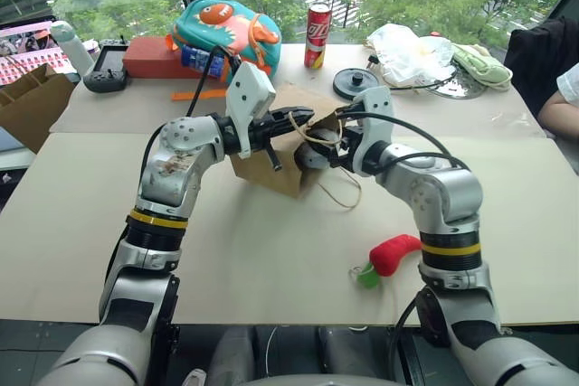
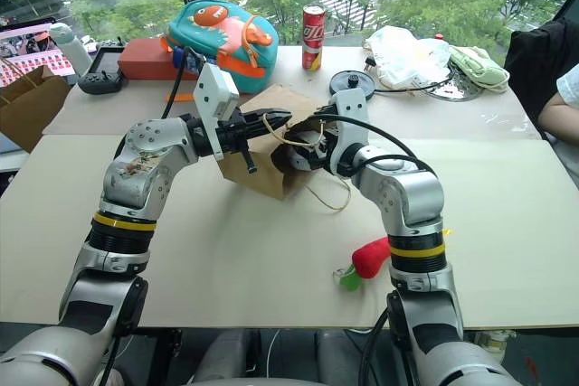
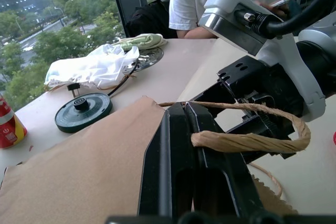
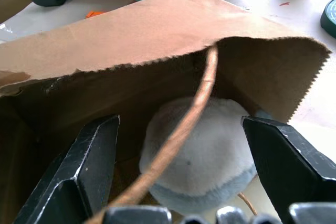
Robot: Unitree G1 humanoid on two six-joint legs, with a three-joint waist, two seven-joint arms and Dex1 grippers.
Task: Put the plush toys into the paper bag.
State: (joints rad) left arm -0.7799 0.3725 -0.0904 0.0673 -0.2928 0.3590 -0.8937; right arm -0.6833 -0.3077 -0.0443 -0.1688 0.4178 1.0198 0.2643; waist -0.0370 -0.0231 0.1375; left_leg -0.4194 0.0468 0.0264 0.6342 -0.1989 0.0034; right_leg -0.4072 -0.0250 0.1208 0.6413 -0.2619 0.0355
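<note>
On the left, the left pincer point(image 1: 294, 117) is pinching a twisted cord handle point(image 3: 247, 141) of the paper bag point(image 1: 271, 169), holding its mouth open above the counter point(image 1: 271, 250). The bag is lying tipped on its side at the counter's middle, mouth facing the right arm. The whitish-grey ball point(image 4: 202, 156) is sitting just inside that mouth, between the fingers of the right pincer point(image 4: 181, 156), which are spread wide on either side of it without touching. Farther right, nearer the robot, the red chili pepper point(image 1: 393, 253) is lying on the counter, well apart from both pincers.
</note>
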